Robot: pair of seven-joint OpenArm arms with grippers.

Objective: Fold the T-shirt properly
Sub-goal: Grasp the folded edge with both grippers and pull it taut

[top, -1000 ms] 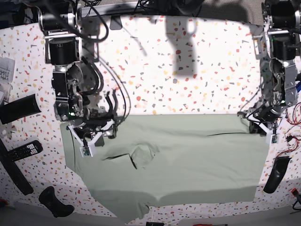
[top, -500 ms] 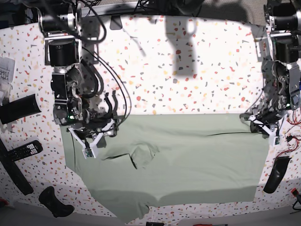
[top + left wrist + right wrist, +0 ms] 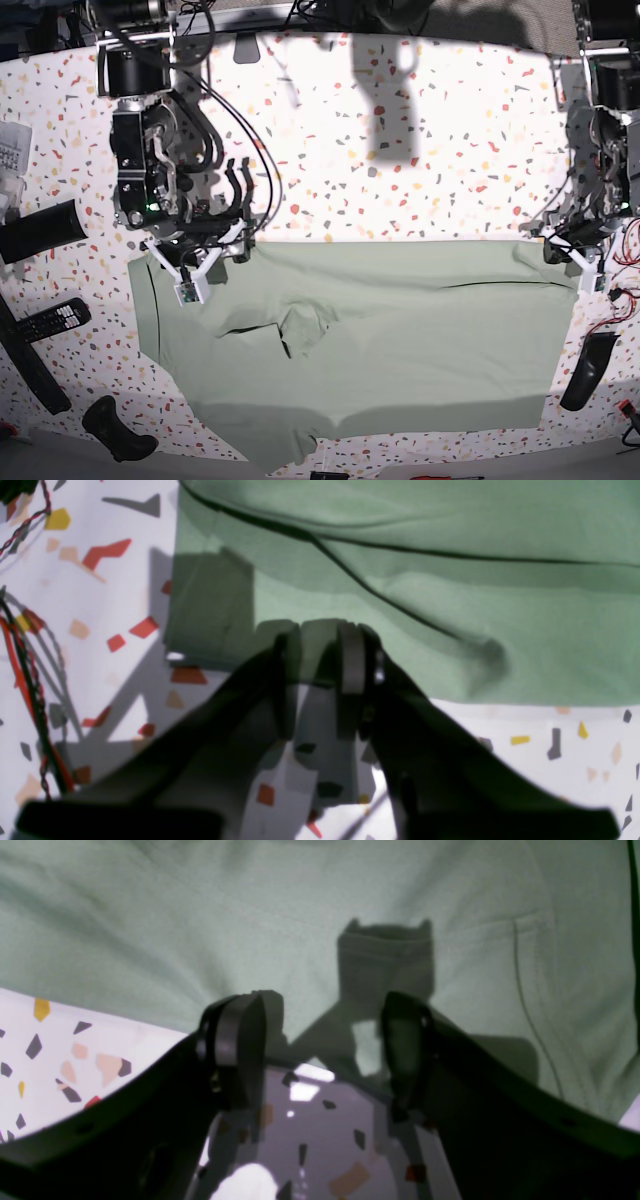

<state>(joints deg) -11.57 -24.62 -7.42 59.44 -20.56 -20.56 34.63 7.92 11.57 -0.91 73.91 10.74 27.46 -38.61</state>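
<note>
A: Left end effector [image 3: 320, 655] — fingers nearly together, hovering over the T-shirt [image 3: 360, 340] edge near its corner. Right end effector [image 3: 320, 1040]?
B: Spread wide over the cloth, nothing between the pads.
A: Shirt lies flat on the terrazzo bench [image 3: 400, 150], long axis running side to side, collar bump left of centre.
B: Base view shows whole outline; wrist cams only show edge & seams.

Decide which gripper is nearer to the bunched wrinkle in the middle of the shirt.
Right. The right gripper hovers over the shirt just up-left of the wrinkle; the left gripper is at the far top corner.
</note>
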